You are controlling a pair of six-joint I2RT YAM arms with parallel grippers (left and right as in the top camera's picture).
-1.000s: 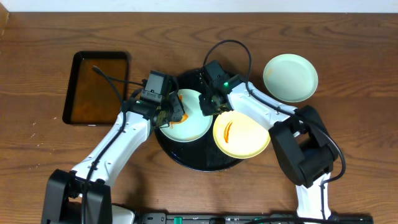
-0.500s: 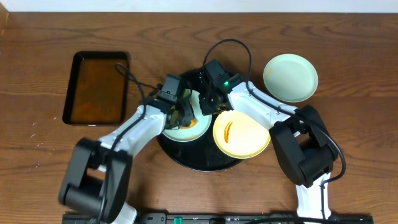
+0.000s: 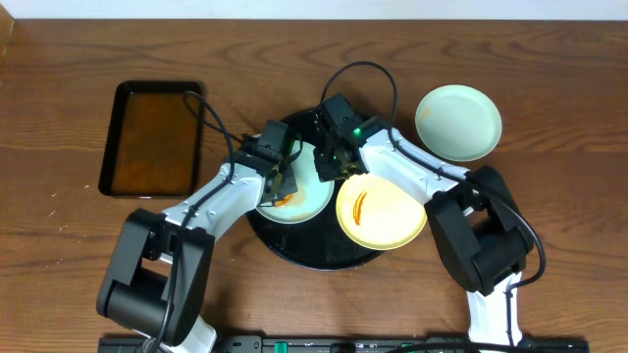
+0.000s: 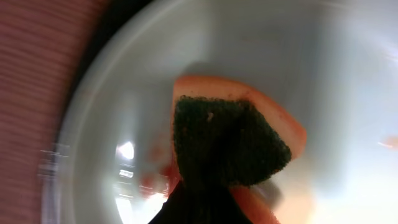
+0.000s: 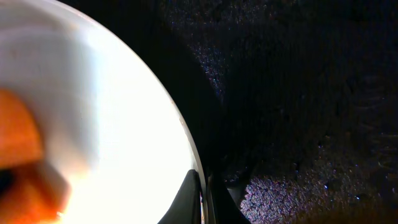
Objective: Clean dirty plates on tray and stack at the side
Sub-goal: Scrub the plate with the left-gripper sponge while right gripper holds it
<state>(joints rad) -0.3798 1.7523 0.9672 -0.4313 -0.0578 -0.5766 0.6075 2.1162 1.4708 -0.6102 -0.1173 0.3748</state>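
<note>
Right pincer (image 5: 202, 190) clamps mint plate's (image 5: 106, 106) rim.

Glossy black round tray (image 3: 302, 245), table centre. On it lie a mint-blue plate (image 3: 314, 196), smeared orange-red, at 10 o'clock and a yellow plate (image 3: 383, 221), orange-streaked, overhanging the rim at 4 o'clock. A second mint-blue plate (image 3: 458, 122) lies off-tray at 2 o'clock.

The left arm (image 3: 201, 201) and right arm (image 3: 412, 169) both wear smooth white shells over their long links, with bulky matte black housings at the joints. A thin black cable (image 3: 363, 67) loops above the right wrist, and a second cable (image 3: 211, 116) arcs off the left. A green light (image 3: 358, 128) glows on the right wrist block. The right tool (image 5: 203, 198) ends in slim dark fingertips.
</note>
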